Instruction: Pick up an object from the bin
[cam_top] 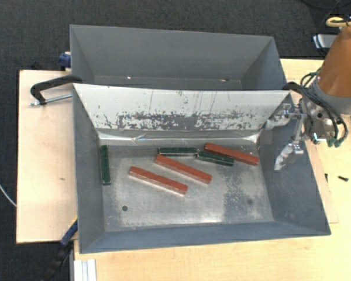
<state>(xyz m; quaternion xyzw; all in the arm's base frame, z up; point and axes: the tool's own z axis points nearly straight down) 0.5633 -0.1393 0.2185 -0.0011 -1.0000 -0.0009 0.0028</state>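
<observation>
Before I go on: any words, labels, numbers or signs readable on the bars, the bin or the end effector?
None can be read.
The red bars and green bars show no label or print.
The dark marks on the back wall of the bin are scuffs and scratches, not letters.
Nothing legible shows on the end effector.

the bin (86, 180) is grey sheet metal, its side walls matt and even. its back wall is paler and scratched, with a speckled band of chipped paint along the lower part. the floor is scuffed to a dull, patchy sheen. the red-brown bars (158, 181) near the floor's middle look smooth and matt, perhaps plastic. the dark green bars (105, 164), one by the left wall, show a slight gloss. the gripper (282, 158) by the right wall is bare silvery metal, below a smooth orange cover (342, 63).
</observation>
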